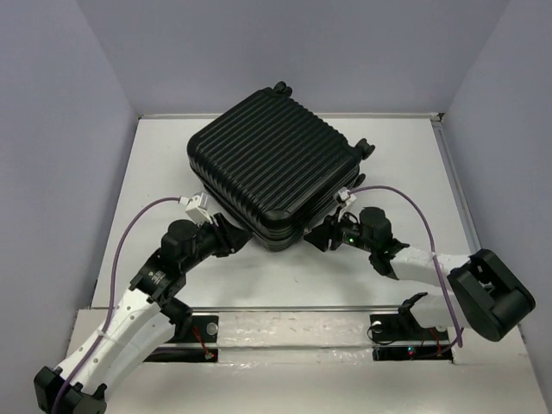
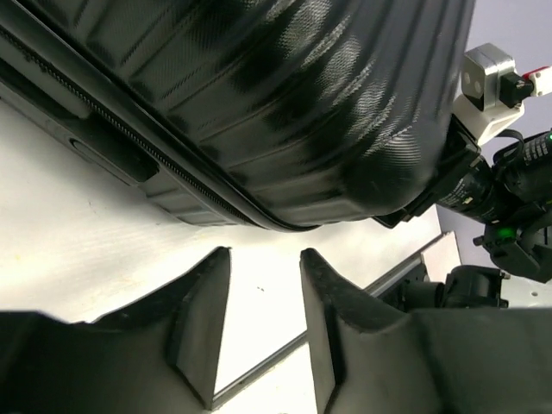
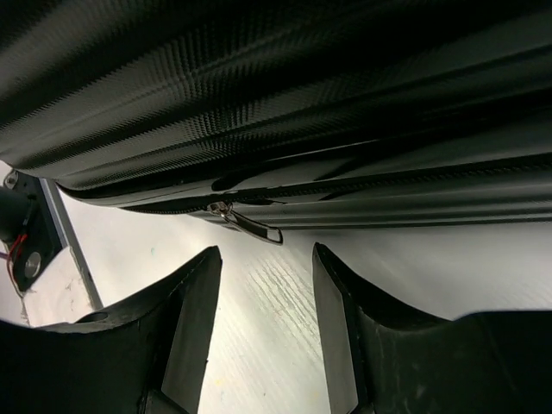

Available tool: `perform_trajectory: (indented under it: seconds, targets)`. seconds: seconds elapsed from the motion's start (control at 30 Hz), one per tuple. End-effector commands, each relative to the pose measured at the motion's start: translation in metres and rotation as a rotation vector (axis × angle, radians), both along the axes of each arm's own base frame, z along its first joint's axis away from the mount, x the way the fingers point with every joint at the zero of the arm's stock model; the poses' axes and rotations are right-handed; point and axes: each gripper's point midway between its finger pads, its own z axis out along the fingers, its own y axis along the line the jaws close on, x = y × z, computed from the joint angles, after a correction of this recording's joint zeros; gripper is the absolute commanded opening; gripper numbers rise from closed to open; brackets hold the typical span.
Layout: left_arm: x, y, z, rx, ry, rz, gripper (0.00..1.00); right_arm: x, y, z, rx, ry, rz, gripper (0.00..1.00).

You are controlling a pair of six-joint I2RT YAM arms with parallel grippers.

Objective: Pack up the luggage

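As seen from above: one luggage (image 1: 276, 159), black and ribbed, lying flat and zipped shut on the white table (image 1: 155, 172), turned at an angle. Three caster wheels (image 1: 280, 87) in sight, one at the far corner and two at the right-hand corner. Two claws, both low at the near corner of the shell. Left gripper (image 1: 241, 240) just to the left of that corner, right gripper (image 1: 315, 237) just to the right of it, pointed toward each other with the corner between them.

Through the left wrist camera: two fingers (image 2: 203, 319) spread apart, pinching nothing, only bare table in the gap. Just ahead of and above the fingertips, the rounded corner of the shell, not touching them. One zipper line (image 2: 155, 155) along the seam, slanting down toward the claw. Beyond the corner, off to the claw's right, the right arm (image 2: 500, 198) with one green light lit.

Through the right wrist camera: again two fingers (image 3: 194, 328), parted and holding nothing, table between them. Just beyond the tip of the left-hand finger, one metal zipper pull (image 3: 246, 222) hanging from the seam, apart from both fingers. Above the claw, across the whole top of the view, the ribbed shell.
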Motion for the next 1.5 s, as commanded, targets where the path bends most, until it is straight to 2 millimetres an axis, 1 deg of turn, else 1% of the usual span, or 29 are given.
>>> perform_trajectory:
  seconds: [0.0, 0.1, 0.33, 0.4, 0.43, 0.47, 0.53, 0.57, 0.6, 0.67, 0.73, 0.77, 0.8, 0.83, 0.9, 0.93, 1.03, 1.07, 1.1, 1.13, 1.2, 1.23, 1.27, 1.3, 1.33, 1.37, 1.4, 1.43, 1.47]
  targets:
    - [-0.001, -0.018, 0.005, -0.064, -0.012, -0.079, 0.44, 0.016, 0.02, 0.034, 0.063, -0.176, 0.028, 0.53]
    - [0.003, -0.023, 0.003, -0.07, -0.016, -0.092, 0.42, 0.014, 0.021, 0.032, 0.073, -0.188, 0.031, 0.53]
    - [0.005, -0.031, -0.002, -0.062, -0.006, -0.115, 0.38, 0.026, 0.025, 0.029, 0.06, -0.201, -0.005, 0.52]
    - [0.005, -0.032, -0.002, -0.064, -0.004, -0.115, 0.37, 0.029, 0.03, 0.033, 0.07, -0.212, -0.004, 0.49]
    - [0.005, -0.033, -0.002, -0.065, -0.005, -0.116, 0.36, 0.031, 0.031, 0.035, 0.077, -0.222, -0.005, 0.46]
    - [0.006, -0.033, -0.002, -0.063, -0.004, -0.115, 0.36, 0.03, 0.036, 0.038, 0.083, -0.227, 0.004, 0.36]
    - [0.006, -0.036, -0.004, -0.058, 0.001, -0.121, 0.36, 0.033, 0.035, 0.041, 0.091, -0.235, -0.012, 0.23]
    - [0.008, -0.038, -0.006, -0.054, 0.01, -0.122, 0.35, 0.032, 0.038, 0.043, 0.099, -0.238, -0.01, 0.12]
    - [0.008, -0.04, -0.005, -0.054, 0.011, -0.127, 0.35, 0.028, 0.041, 0.046, 0.105, -0.242, -0.003, 0.08]
    - [0.011, -0.046, 0.002, -0.069, -0.008, -0.139, 0.35, 0.023, 0.044, 0.053, 0.118, -0.253, -0.004, 0.07]
    - [0.016, -0.052, 0.005, -0.076, -0.007, -0.145, 0.34, 0.007, 0.055, 0.055, 0.119, -0.249, 0.031, 0.07]
    - [0.02, -0.058, 0.018, -0.097, -0.04, -0.151, 0.34, 0.002, 0.055, 0.052, 0.09, -0.228, 0.017, 0.07]
    - [0.025, -0.062, 0.021, -0.101, -0.047, -0.152, 0.33, -0.019, 0.065, 0.039, 0.042, -0.186, 0.064, 0.07]
    - [0.029, -0.066, 0.034, -0.115, -0.071, -0.154, 0.33, -0.023, 0.066, 0.034, 0.013, -0.171, 0.046, 0.07]
    - [0.037, -0.073, 0.041, -0.117, -0.079, -0.153, 0.33, -0.045, 0.073, 0.027, -0.029, -0.142, 0.066, 0.07]
    - [0.041, -0.077, 0.054, -0.129, -0.106, -0.153, 0.33, -0.066, 0.079, 0.014, -0.086, -0.117, 0.088, 0.07]
    - [0.052, -0.083, 0.062, -0.128, -0.115, -0.146, 0.32, -0.093, 0.087, 0.007, -0.124, -0.081, 0.104, 0.07]
    - [0.054, -0.087, 0.072, -0.141, -0.132, -0.15, 0.32, -0.105, 0.094, 0.008, -0.134, -0.081, 0.121, 0.07]
    - [0.055, -0.092, 0.071, -0.137, -0.125, -0.156, 0.32, -0.111, 0.099, 0.009, -0.137, -0.081, 0.126, 0.07]
    - [0.057, -0.094, 0.078, -0.146, -0.137, -0.158, 0.32, -0.118, 0.111, 0.015, -0.13, -0.092, 0.138, 0.07]
    - [0.058, -0.098, 0.082, -0.149, -0.138, -0.16, 0.31, -0.123, 0.127, 0.023, -0.115, -0.113, 0.147, 0.07]
    - [0.058, -0.102, 0.084, -0.151, -0.139, -0.168, 0.3, -0.119, 0.135, 0.021, -0.126, -0.134, 0.123, 0.07]
    - [0.057, -0.105, 0.086, -0.152, -0.138, -0.177, 0.3, -0.116, 0.142, 0.026, -0.115, -0.15, 0.099, 0.07]
    - [0.057, -0.106, 0.086, -0.152, -0.132, -0.184, 0.3, -0.111, 0.154, 0.04, -0.079, -0.17, 0.073, 0.07]
    - [0.056, -0.107, 0.087, -0.149, -0.126, -0.188, 0.3, -0.102, 0.163, 0.044, -0.04, -0.189, 0.029, 0.07]
    - [0.055, -0.106, 0.092, -0.152, -0.133, -0.187, 0.3, -0.086, 0.165, 0.055, 0.001, -0.202, -0.069, 0.07]
    - [0.053, -0.104, 0.089, -0.136, -0.118, -0.183, 0.3, -0.076, 0.169, 0.08, 0.128, -0.221, -0.141, 0.07]
    - [0.053, -0.101, 0.089, -0.129, -0.116, -0.175, 0.3, -0.065, 0.164, 0.086, 0.187, -0.224, -0.22, 0.07]
    - [0.053, -0.096, 0.091, -0.125, -0.121, -0.153, 0.3, -0.052, 0.154, 0.085, 0.229, -0.235, -0.324, 0.07]
